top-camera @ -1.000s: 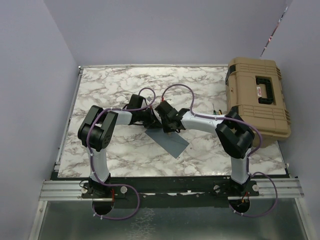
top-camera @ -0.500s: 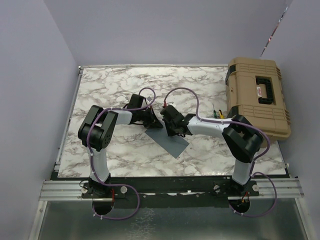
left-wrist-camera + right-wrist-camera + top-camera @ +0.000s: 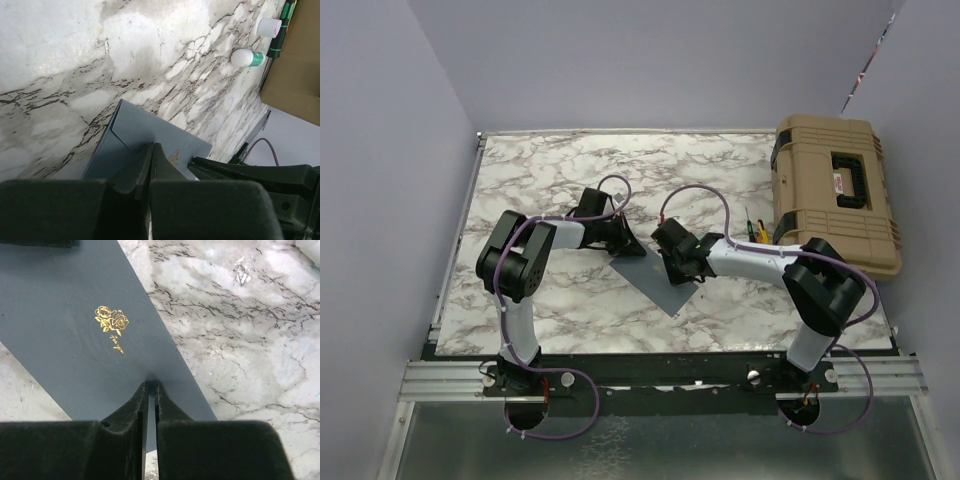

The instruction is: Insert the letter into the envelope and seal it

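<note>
The slate blue-grey envelope lies flat on the marble table, its flap folded down; it also shows in the left wrist view and in the right wrist view, where a gold rose emblem is printed on it. My left gripper is shut, its tips pressing on the envelope's far corner. My right gripper is shut, a thin slit between the fingers, its tips resting on the envelope near its right edge. The tan letter is not in view.
A tan hard case stands at the right edge of the table. Small screwdrivers lie beside it. Two small white bottles lie near the case in the left wrist view. Purple walls enclose the table.
My right gripper has slid toward the near right along the envelope's surface, its arm stretching lower. The left gripper and the envelope have stayed in place.
</note>
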Available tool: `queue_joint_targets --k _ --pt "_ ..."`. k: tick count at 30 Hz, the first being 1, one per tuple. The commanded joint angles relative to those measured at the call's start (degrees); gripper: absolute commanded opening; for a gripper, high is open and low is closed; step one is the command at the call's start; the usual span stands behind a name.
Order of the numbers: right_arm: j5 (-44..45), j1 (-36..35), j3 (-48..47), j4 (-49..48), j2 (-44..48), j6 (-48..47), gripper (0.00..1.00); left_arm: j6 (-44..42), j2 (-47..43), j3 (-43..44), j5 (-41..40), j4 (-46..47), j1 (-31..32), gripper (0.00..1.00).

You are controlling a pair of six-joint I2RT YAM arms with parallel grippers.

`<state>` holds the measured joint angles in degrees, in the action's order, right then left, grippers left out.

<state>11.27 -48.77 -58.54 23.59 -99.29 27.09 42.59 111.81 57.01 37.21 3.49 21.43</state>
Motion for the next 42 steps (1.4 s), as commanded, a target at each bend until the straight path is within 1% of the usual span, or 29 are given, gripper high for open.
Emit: queue_joint_targets --k 1,4,8,13,17,24,28,34,40,42 --pt "-2.9 -0.4 -2.8 5.0 -6.4 -0.5 0.08 -4.6 5.5 -2.6 -10.4 -8.8 -0.2 0.00" --pt "-3.3 -0.4 -7.7 3.4 -10.7 -0.2 0.08 -4.2 6.3 -2.4 -9.6 -8.8 -0.2 0.00" --pt "-4.0 -0.4 -11.7 1.4 -13.7 0.3 0.08 -4.0 7.0 -2.0 -9.7 -8.9 -0.2 0.00" --pt "-5.3 -0.4 -12.8 -0.9 -15.0 0.8 0.09 -3.6 7.3 -1.9 -10.0 -8.8 -0.2 0.00" --pt "-5.9 -0.4 -12.6 -1.8 -17.1 1.5 0.12 -3.3 7.3 -1.9 -10.1 -8.8 -0.2 0.00" --pt "-7.7 -1.6 -7.9 -2.2 -17.0 2.1 0.11 -3.3 7.4 -1.8 -10.4 -8.8 -0.2 0.00" --pt "-8.4 -3.3 -4.6 -0.4 -16.0 1.9 0.10 -3.3 7.6 -1.6 -10.5 -8.8 -0.2 0.00" --pt "-7.7 -4.1 0.0 0.8 -11.4 4.2 0.09 -3.5 7.9 -1.6 -10.8 -8.8 -0.3 0.00" --pt "-7.4 -4.3 0.4 1.4 -10.7 4.7 0.09 -3.5 8.2 -1.6 -10.9 -8.8 -0.3 0.00" --pt "-6.8 -4.6 -0.1 1.4 -10.9 4.4 0.11 -3.5 8.2 -1.6 -10.9 -8.8 -0.3 0.00"
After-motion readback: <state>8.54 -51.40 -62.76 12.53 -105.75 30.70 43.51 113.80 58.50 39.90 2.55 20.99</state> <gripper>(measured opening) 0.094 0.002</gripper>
